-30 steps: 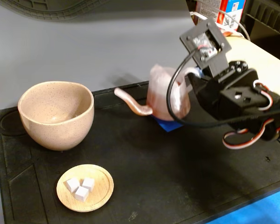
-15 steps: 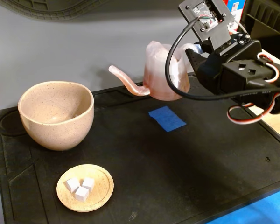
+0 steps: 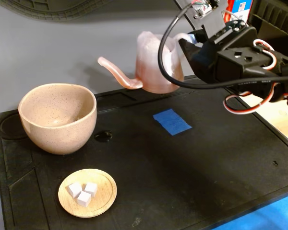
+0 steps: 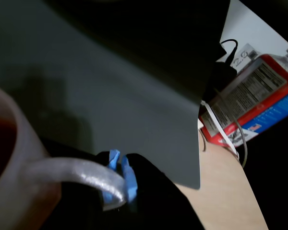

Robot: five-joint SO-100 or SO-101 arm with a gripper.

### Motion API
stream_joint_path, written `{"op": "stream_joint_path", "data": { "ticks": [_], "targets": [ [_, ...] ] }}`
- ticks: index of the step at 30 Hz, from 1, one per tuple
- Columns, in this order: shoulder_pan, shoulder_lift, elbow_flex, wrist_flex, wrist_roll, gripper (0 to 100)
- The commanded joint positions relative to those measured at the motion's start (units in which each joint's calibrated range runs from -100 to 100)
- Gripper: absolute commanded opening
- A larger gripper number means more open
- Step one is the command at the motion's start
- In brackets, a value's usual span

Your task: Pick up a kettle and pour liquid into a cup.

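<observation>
On my fixed view the cup (image 3: 57,117) stands near the mat's (image 3: 206,163) left edge, with a saucer (image 3: 88,192) of white cubes (image 3: 83,192) toward the front edge. The kettle (image 3: 156,64) is at the back edge, spout pointing left toward the cup, blue tape (image 3: 172,121) in front of it. The gripper (image 3: 186,42) is at its handle (image 4: 77,173); my wrist view shows a blue-padded finger (image 4: 125,175) against the handle and dark red liquid (image 4: 0,143) inside. The fingers clamp it.

Black mat (image 3: 192,167), blue tape patch (image 3: 172,121), wooden saucer (image 3: 88,192) (three white cubes (image 3: 83,191) on it), red carton (image 4: 252,103).
</observation>
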State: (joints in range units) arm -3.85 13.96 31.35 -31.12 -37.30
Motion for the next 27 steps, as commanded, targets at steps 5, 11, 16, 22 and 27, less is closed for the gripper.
{"op": "stream_joint_path", "data": {
  "ticks": [5,11,16,22,27],
  "targets": [
    [-0.22,-3.55,-5.67,0.20,0.01,1],
    [-0.37,-3.46,-5.67,0.29,0.01,1],
    [-0.60,-3.46,-5.67,0.29,0.01,1],
    [-0.75,-3.46,-5.67,0.38,0.06,1],
    [-1.96,-3.46,-8.67,5.22,0.06,1]
  ]
}}
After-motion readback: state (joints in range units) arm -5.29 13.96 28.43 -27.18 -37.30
